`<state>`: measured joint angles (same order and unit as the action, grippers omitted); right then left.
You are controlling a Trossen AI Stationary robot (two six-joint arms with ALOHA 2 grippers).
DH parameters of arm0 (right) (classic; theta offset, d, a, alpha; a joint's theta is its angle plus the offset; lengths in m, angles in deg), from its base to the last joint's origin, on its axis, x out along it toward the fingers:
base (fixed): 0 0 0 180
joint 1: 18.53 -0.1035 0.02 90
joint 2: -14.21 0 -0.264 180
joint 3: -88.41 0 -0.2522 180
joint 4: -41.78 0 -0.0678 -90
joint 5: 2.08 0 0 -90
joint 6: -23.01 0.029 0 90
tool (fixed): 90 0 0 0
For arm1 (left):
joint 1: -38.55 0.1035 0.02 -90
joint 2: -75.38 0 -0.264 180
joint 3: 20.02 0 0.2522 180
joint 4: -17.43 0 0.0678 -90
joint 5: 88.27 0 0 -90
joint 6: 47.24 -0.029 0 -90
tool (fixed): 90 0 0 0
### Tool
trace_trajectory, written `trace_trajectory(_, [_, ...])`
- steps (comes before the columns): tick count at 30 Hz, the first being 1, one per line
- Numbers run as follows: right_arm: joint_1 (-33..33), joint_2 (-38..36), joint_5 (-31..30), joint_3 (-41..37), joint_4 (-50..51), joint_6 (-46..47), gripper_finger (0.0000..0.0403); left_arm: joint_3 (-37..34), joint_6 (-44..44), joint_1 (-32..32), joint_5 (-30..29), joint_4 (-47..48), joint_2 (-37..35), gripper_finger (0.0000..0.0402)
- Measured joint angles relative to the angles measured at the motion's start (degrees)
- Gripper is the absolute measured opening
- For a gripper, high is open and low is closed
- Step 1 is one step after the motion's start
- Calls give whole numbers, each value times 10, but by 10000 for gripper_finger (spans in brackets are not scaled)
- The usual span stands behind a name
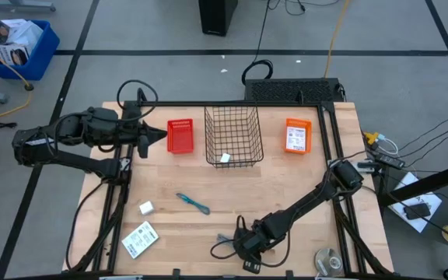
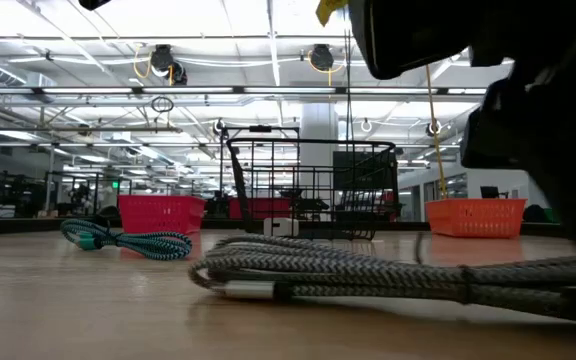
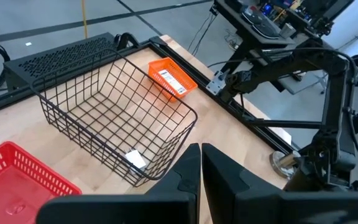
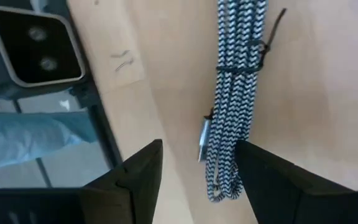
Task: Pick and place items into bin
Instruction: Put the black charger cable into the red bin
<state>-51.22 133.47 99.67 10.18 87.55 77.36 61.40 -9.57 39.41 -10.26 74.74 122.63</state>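
One grey braided cable (image 4: 236,93) lies between our right gripper's (image 4: 197,171) open, empty fingers near the table's near edge; we judge closing comes next.

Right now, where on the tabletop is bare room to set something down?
Free: the wood between the wire basket and the right hand, and between the red bin and the white block. Crowded: the near edge, with packet, grey cable, silver roll.

Bright even overhead light, ceiling lamps (image 2: 163,58) glaring, near braided cable (image 2: 368,270) blurred.
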Motion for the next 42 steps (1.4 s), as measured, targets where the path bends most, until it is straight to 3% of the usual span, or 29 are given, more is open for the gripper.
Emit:
trace_trajectory(8, [5,5,-44,-8,33,-25,173,0,11,0,4,0,0,19])
trace_trajectory(13, [23,0,-40,-45,37,-29,145,0,19,0,17,0,0,19])
trace_trajectory(23, [38,-28,-28,-65,26,-25,25,0,37,0,51,-8,5,19])
trace_trajectory(30, [84,-121,-71,-64,52,-28,29,0,48,0,65,-76,4,19])
trace_trajectory(36, [132,-195,-105,-65,48,-46,28,0,84,1,70,-76,17,21])
trace_trajectory(39, [162,-222,-119,-65,43,-49,28,0,80,1,75,-89,28,42])
trace_trajectory(42, [192,-247,-119,-65,14,-49,28,0,117,1,55,-117,40,88])
